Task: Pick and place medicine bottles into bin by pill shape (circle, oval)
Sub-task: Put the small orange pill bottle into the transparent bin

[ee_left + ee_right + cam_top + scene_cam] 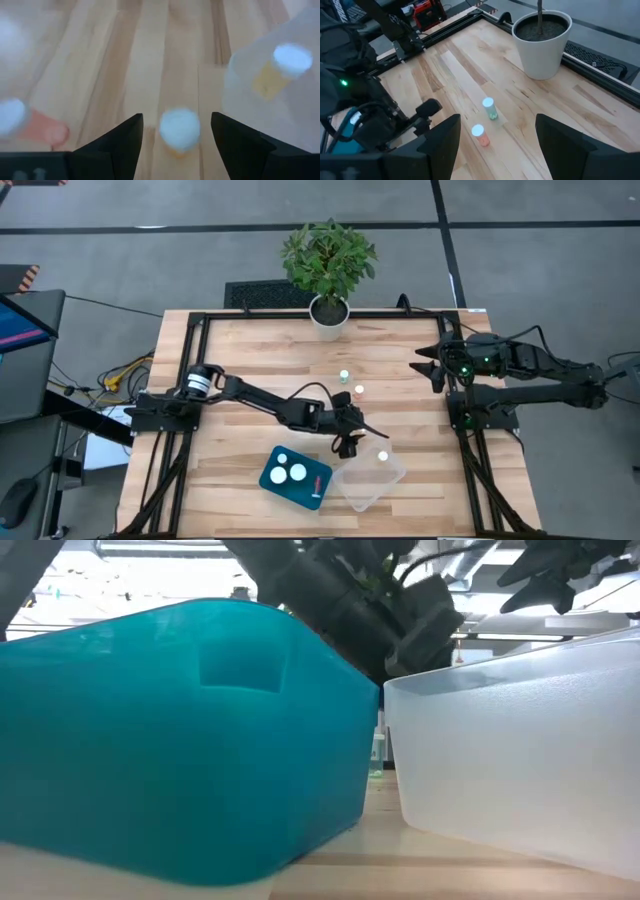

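Observation:
My left gripper (pixel 347 445) is open, low over the table, between the teal bin (pixel 270 480) and the clear bin (pixel 392 480). In the left wrist view its fingers (pixel 177 119) stand on either side of a white-capped orange bottle (pixel 180 132), with a gap on each side. The bottle stands upright on the wood. Another orange bottle (pixel 382 456) stands in the clear bin and also shows in the left wrist view (pixel 280 67). A greenish bottle (pixel 343 376) and a pinkish bottle (pixel 359 391) stand at mid-table. My right gripper (pixel 430 365) is open and empty, raised at the right.
The teal bin holds three white-capped bottles (pixel 290 470) and a red thing (pixel 316 483). A potted plant (pixel 328 270) stands at the table's far edge. In the low view the teal bin wall (pixel 170 740) and the clear bin wall (pixel 520 760) fill the front.

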